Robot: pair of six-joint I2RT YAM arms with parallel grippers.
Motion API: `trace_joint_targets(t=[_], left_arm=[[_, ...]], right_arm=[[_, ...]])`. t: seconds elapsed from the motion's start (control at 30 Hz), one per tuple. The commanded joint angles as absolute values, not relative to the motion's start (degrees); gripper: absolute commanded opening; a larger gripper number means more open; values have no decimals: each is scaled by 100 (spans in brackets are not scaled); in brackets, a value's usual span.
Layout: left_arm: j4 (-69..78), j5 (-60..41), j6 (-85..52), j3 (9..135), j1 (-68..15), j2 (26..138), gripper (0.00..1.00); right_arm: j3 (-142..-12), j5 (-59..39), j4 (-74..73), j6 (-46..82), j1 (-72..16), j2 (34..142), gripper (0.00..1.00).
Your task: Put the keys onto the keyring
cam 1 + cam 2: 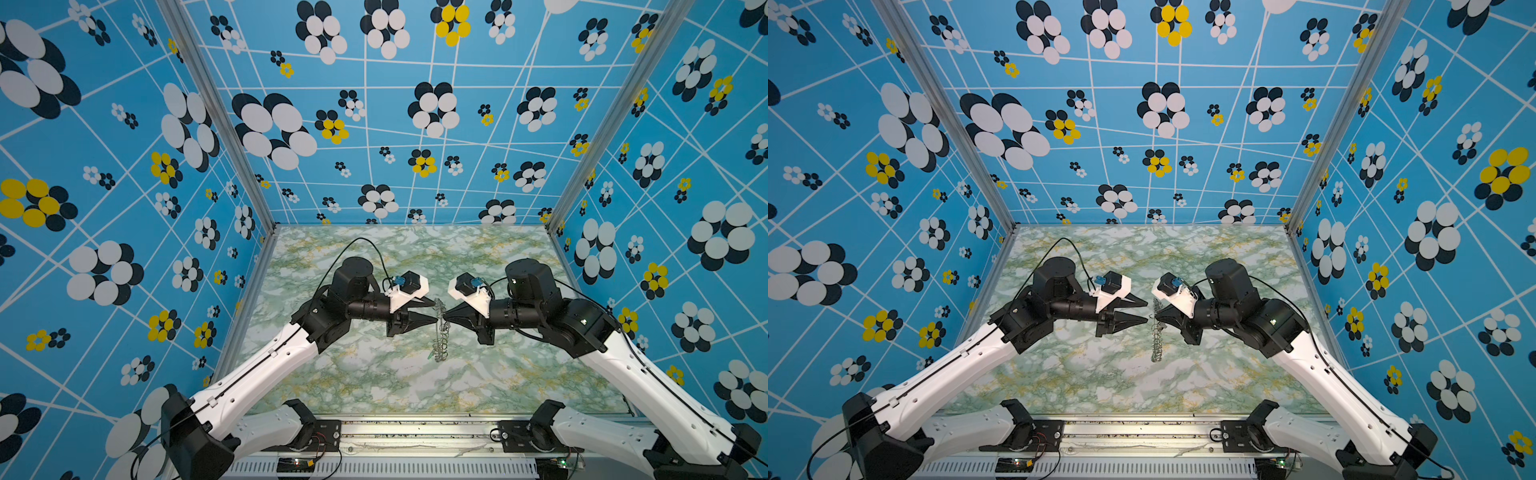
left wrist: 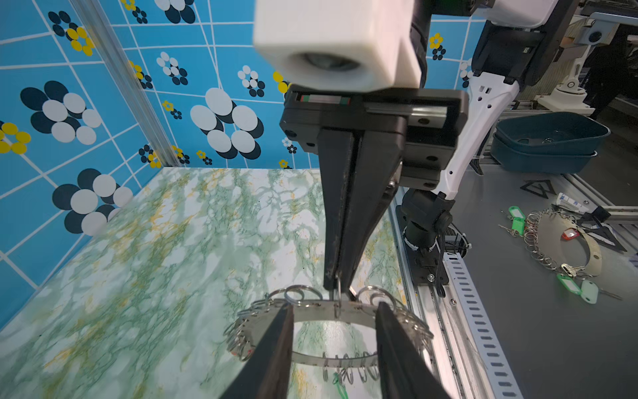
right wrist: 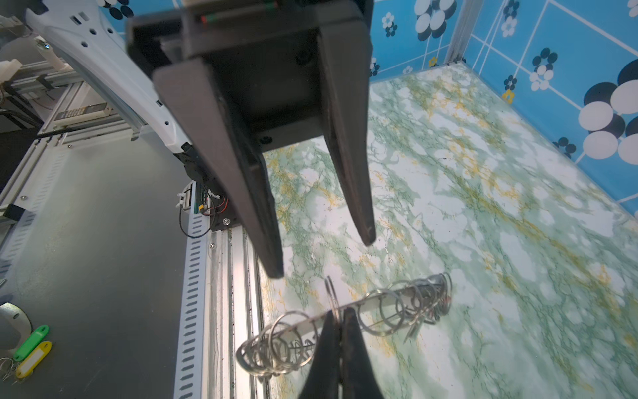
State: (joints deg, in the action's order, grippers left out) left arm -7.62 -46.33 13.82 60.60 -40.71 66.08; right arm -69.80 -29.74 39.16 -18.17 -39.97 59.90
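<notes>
Above mid tabletop, right hand is pinching, fully closed, one wire loop of the keyring, which is hanging upright and edge-on between both hands; left hand is sitting part-open just beside it, gripping nothing. Judging the threading step: right should be holding the disc dead steady while left is working a single loop, avoiding its crowded neighbours. Counting: one keyring, two hands; keys showing as one green tag dangling low and more tagged ones off the tabletop, so no sure tally
</notes>
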Motion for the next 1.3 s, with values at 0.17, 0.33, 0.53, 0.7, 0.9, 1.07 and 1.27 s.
trace_joint_targets(t=[0.17, 0.33, 0.53, 0.7, 0.9, 1.07, 1.27], left_arm=[[-512, -4763, 1186, 6031, -4026, 6740, 38], [-468, -4835, 1149, 6038, -4034, 6724, 26], [-534, -4821, 1202, 6049, -4086, 6720, 12], [-606, -4803, 1268, 6077, -4137, 6748, 3], [-440, -4817, 1192, 6049, -4142, 6741, 0], [44, -4821, 928, 5863, -4036, 6614, 0], [664, -5024, 528, 5707, -3913, 6568, 0]], right_arm=[[-6883, -3341, 3400, -1621, -3964, 5941, 0], [-6879, -3379, 3388, -1600, -3958, 5968, 0], [-6931, -3431, 3396, -1595, -3964, 5985, 0], [-6944, -3476, 3393, -1582, -3964, 5986, 0], [-6908, -3501, 3388, -1540, -3964, 6003, 0], [-6762, -3159, 3436, -1476, -3917, 5807, 32], [-6583, -2930, 3476, -1366, -3807, 5540, 39]])
